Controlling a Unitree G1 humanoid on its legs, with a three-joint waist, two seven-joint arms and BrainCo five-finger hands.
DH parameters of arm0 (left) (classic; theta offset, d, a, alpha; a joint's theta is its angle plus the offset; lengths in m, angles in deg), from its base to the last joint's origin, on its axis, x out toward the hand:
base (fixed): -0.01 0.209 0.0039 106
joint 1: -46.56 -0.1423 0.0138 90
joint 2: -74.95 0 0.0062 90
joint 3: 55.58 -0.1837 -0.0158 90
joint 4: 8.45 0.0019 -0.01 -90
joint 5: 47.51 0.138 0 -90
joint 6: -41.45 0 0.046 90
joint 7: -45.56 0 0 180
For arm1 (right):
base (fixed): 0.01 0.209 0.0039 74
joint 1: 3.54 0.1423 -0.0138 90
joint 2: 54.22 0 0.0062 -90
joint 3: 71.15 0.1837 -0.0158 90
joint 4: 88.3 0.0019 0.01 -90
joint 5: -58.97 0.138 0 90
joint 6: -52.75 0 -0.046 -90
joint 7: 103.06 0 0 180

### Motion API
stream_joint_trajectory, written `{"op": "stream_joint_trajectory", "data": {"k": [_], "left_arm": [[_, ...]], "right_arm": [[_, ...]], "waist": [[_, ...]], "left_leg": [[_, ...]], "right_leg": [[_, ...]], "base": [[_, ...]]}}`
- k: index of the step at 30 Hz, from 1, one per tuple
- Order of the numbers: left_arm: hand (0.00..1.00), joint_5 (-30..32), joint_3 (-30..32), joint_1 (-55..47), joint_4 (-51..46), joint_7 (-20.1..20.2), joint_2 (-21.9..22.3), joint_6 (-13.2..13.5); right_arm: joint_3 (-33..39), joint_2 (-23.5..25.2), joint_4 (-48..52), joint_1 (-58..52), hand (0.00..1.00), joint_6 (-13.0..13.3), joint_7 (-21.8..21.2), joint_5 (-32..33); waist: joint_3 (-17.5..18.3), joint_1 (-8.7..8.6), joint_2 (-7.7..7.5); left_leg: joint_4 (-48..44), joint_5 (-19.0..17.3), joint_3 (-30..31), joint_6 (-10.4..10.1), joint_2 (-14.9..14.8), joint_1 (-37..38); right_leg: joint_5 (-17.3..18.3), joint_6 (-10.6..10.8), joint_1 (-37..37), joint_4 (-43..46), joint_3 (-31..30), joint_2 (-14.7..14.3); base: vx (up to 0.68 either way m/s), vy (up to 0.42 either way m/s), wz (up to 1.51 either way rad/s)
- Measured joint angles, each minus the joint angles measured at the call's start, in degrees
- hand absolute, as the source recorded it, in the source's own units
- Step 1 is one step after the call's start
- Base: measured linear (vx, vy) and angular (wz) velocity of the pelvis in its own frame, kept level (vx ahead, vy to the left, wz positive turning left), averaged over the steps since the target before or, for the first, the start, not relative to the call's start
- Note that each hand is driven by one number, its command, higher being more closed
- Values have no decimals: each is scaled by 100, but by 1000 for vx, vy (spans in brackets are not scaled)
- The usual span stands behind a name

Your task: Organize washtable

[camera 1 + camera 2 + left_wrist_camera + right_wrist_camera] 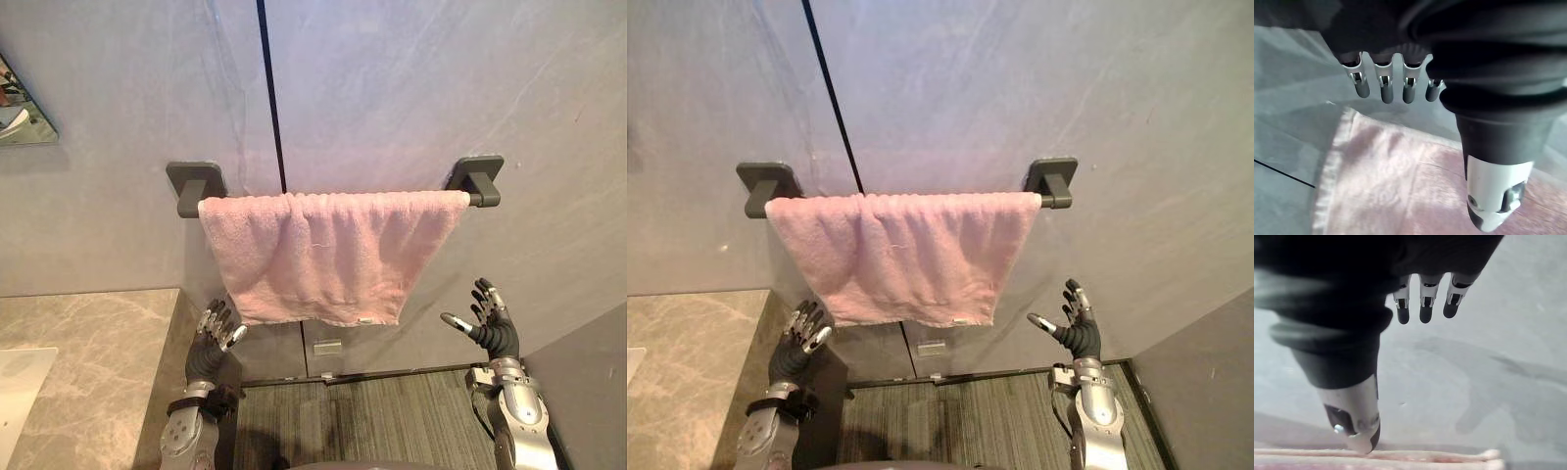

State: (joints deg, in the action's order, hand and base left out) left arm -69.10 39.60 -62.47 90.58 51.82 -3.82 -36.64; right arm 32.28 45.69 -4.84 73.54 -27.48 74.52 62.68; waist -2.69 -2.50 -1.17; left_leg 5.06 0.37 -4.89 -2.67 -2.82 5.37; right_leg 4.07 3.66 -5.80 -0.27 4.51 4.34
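Note:
A pink towel point(328, 255) hangs spread over a dark wall rail point(480, 198) on the grey wall, its lower edge slanting a little. My left hand point(209, 348) is raised below the towel's lower left corner, fingers straight and apart from the cloth. In the left wrist view the towel point(1400, 191) shows just past the fingers point(1383, 88). My right hand point(495, 328) is held up below the rail's right bracket, to the right of the towel, fingers spread and holding nothing. Its thumb point(1354, 421) in the right wrist view points near the towel's edge point(1400, 458).
A beige marble counter point(88, 362) lies at the lower left, with a white basin edge point(20, 387) at its corner. A mirror's corner point(20, 113) shows on the wall at the far left. A dark seam point(272, 98) runs down the wall. Grey striped floor point(372, 411) lies between my arms.

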Motion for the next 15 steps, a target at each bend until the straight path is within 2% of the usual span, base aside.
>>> {"op": "stream_joint_trajectory", "data": {"k": [5, 8, 15], "left_arm": [[0, 294, -8, -5, 601, -4, -11, -41], [0, 509, -21, -4, 971, -10, -37, -41], [0, 1489, -58, 33, 2131, -232, -122, -54]], "right_arm": [[-196, -72, -852, -12, 0, -38, 62, -677], [-303, -150, -1301, 5, 0, -44, 105, -871], [-547, -241, -2651, 26, 0, -139, 106, -1230]], "waist": [[13, 1, 101], [11, 2, 143], [20, 3, 164]], "left_leg": [[-1, 0, -2, 0, 0, 0], [-2, 1, -2, -1, -2, 1], [-1, 1, -4, -2, -4, 6]], "right_leg": [[0, 0, 2, 4, 2, 0], [0, 0, 2, 7, 4, -1], [2, -3, 1, 13, 6, -3]], "base": [[0, 0, 0], [0, 0, 0], [0, 0, 0]]}}
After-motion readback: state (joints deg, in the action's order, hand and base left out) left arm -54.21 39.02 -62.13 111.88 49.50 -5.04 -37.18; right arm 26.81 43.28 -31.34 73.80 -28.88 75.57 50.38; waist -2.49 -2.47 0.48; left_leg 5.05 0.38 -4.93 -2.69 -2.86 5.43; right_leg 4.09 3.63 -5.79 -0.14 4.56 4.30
